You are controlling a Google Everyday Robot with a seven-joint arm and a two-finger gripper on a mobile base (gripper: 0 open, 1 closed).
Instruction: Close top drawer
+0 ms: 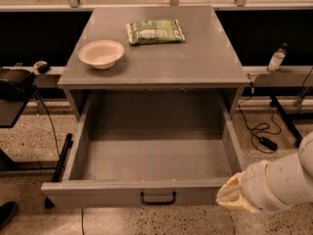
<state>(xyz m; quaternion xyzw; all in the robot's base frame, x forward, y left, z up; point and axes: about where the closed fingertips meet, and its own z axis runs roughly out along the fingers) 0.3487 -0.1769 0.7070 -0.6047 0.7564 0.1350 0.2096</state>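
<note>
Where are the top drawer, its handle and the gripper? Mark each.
top drawer [98, 194]: camera view, front panel, left part.
handle [158, 202]: camera view, middle of its bar.
gripper [224, 196]: camera view, tip, by the drawer's front right corner.

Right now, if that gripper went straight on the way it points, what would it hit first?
Probably the front panel of the open top drawer, at its right end: the gripper, low at the right, points left at it. Depth is uncertain.

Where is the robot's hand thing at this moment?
In the camera view, the gripper is low on the right, by the right end of the open top drawer, to the right of its black handle.
</note>
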